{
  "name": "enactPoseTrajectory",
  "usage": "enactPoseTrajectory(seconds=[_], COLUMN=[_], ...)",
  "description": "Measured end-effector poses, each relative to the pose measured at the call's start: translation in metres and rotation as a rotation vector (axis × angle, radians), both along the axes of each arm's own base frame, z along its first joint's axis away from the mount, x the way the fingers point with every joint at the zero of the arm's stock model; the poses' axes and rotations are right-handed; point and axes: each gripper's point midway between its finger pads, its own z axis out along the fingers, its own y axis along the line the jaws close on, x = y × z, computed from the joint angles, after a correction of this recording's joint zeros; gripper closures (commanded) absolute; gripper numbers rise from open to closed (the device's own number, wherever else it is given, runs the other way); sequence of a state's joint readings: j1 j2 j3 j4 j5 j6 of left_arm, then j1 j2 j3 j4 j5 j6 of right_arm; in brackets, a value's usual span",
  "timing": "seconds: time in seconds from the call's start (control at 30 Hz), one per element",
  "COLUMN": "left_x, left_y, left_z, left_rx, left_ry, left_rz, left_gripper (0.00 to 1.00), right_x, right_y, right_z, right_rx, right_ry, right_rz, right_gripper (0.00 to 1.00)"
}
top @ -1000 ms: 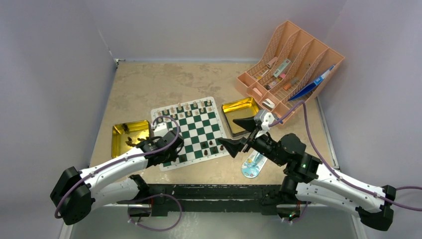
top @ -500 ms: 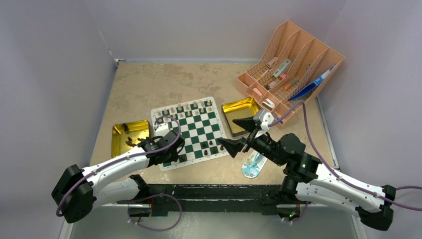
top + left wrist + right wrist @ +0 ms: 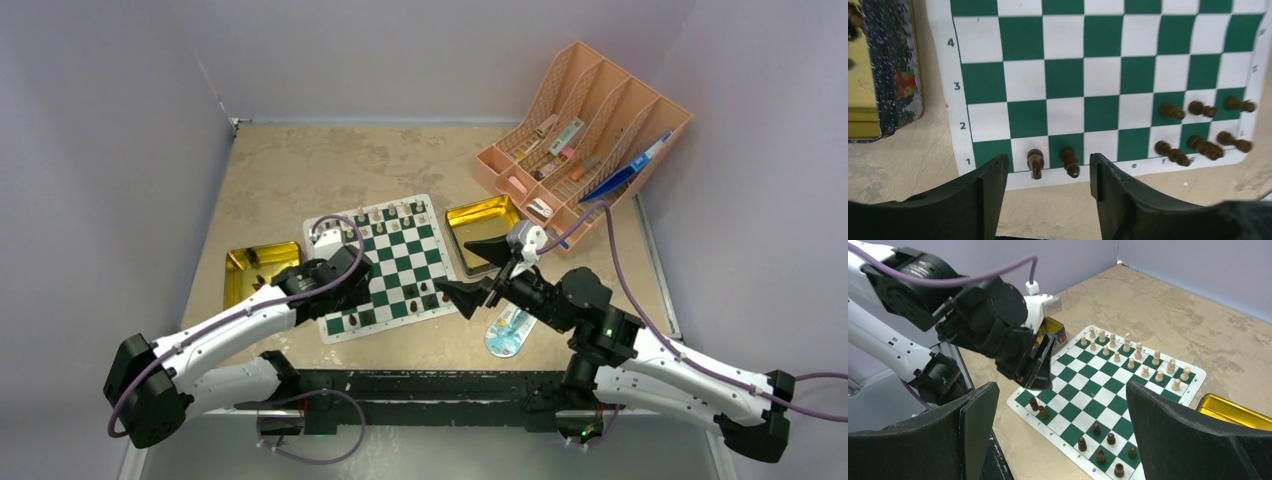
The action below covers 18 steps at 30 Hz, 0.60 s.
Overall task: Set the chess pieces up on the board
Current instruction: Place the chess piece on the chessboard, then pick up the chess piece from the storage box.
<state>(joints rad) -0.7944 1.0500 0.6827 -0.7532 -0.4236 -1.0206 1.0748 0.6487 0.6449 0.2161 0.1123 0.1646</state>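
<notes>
Chess pieces (image 3: pixel 1035 162), two dark brown figurines, stand at the near-left corner of the green-and-white checked board (image 3: pixel 1063 80); left gripper (image 3: pixel 1048 167) hovers over them, part-open, empty; right gripper (image 3: pixel 1060 390) gapes wide, empty.

The tan bench (image 3: pixel 300 160) carries the board (image 3: pixel 392 262) at centre, a left tin (image 3: pixel 245 278) and right tin (image 3: pixel 482 222) flanking it, and an orange rack (image 3: pixel 590 125) at upper right.

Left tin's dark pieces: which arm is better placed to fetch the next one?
Left: the left tool hangs open beside that tin, over the board's left edge; the right tool is across the board.
</notes>
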Motion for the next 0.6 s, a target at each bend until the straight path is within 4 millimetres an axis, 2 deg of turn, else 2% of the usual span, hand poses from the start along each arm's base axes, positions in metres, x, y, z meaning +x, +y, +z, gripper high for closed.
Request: enactPoseTrajectory(seconds=[0.17, 0.3, 0.37, 0.47, 0.6], left_x=[0.019, 0.036, 0.048, 0.069, 0.083], left_y=[0.001, 0.014, 0.029, 0.063, 0.103], left_z=[0.034, 0.057, 0.062, 0.070, 0.074], left_rx=[0.021, 0.036, 0.034, 0.021, 0.010], left_ry=[-0.088, -0.150, -0.166, -0.194, -0.208], left_rz=[0.030, 0.089, 0.137, 0.243, 0.371], left_gripper=[0.39, 0.41, 0.43, 0.46, 0.48], right_x=[0.001, 0.001, 0.003, 0.005, 0.003], right_y=[0.004, 0.009, 0.013, 0.020, 0.028], right_z=[-0.003, -0.004, -0.007, -0.016, -0.028], right_rx=[0.005, 0.032, 0.038, 0.024, 0.000], right_ry=[0.028, 0.068, 0.094, 0.132, 0.164], right_rz=[0.002, 0.005, 0.006, 0.007, 0.030], right_gripper=[0.01, 0.01, 0.01, 0.01, 0.02])
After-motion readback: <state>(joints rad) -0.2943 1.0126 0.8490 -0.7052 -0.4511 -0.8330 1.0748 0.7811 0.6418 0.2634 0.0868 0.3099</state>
